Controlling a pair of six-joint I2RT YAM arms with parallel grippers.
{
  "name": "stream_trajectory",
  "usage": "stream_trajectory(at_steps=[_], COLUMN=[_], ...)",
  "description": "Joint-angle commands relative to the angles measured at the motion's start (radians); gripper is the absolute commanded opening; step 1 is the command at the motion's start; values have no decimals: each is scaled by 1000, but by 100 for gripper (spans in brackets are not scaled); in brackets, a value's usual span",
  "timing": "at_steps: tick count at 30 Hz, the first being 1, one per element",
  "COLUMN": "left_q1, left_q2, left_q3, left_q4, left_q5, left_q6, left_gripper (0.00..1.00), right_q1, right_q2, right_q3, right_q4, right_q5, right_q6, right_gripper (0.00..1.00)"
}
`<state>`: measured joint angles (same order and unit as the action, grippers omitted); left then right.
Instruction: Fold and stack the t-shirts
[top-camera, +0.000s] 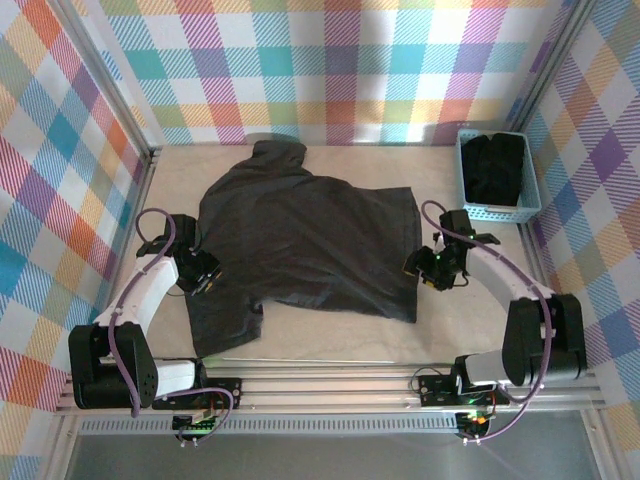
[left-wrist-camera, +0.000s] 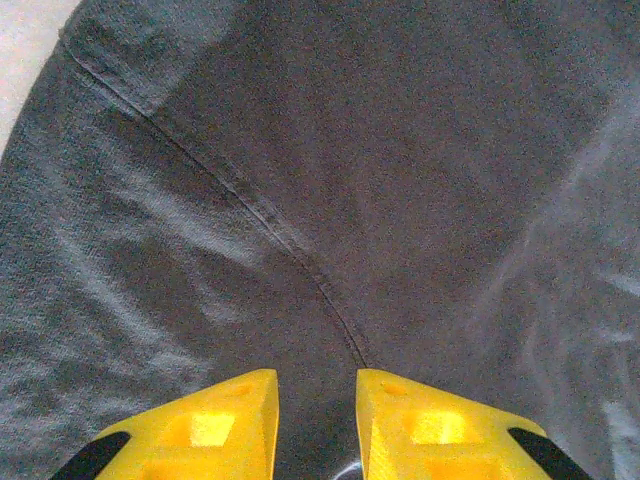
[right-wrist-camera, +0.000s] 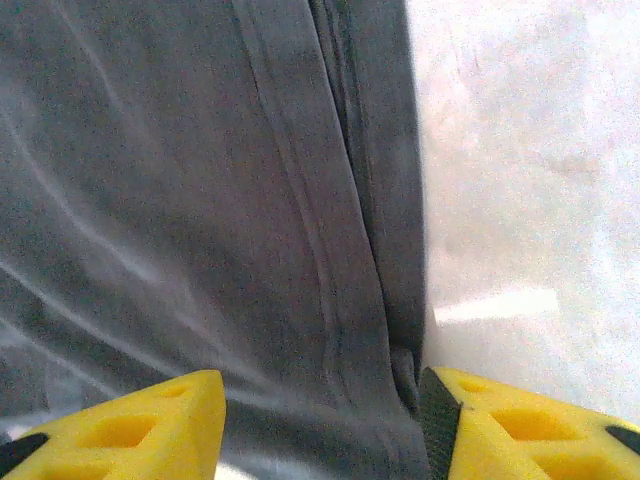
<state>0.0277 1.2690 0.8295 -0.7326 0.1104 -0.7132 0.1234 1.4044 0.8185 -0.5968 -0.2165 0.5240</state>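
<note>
One charcoal t-shirt (top-camera: 310, 240) lies spread and wrinkled across the middle of the desk (top-camera: 330, 340). Two pincers are working its edges. The left pincer (top-camera: 205, 272) hangs over a curved seam on the shirt's left side, fingers slightly parted and nothing gripped. The right pincer (top-camera: 420, 268) straddles the stitched right edge, released wide. At far right sits one light blue basket (top-camera: 500, 214) packed with dark folded fabric (top-camera: 498, 165), and I can't tell how many pieces.

Dark charcoal cotton t-shirt (top-camera: 310, 240): spread on beige table (top-camera: 330, 337), frame centre. Light blue plastic mesh basket (top-camera: 500, 214): upper right, holding folded dark t-shirts (top-camera: 498, 165).
</note>
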Motion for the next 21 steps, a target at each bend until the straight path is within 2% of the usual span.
stream_trajectory(at_steps=[1, 3, 8, 21], left_q1=[-3, -3, -3, -3], left_q2=[-14, -16, -26, -29], left_q3=[27, 27, 20, 30], left_q4=[-36, -37, -31, -37], left_q5=[-9, -7, 1, 3], left_q6=[15, 15, 11, 7], left_gripper=[27, 27, 27, 27], right_q1=[-11, -12, -11, -17], right_q2=[105, 146, 107, 272], right_q3=[52, 57, -3, 103], right_q4=[87, 70, 152, 207], right_q5=[16, 5, -17, -43], right_q6=[-47, -44, -57, -71], right_gripper=[53, 51, 51, 49])
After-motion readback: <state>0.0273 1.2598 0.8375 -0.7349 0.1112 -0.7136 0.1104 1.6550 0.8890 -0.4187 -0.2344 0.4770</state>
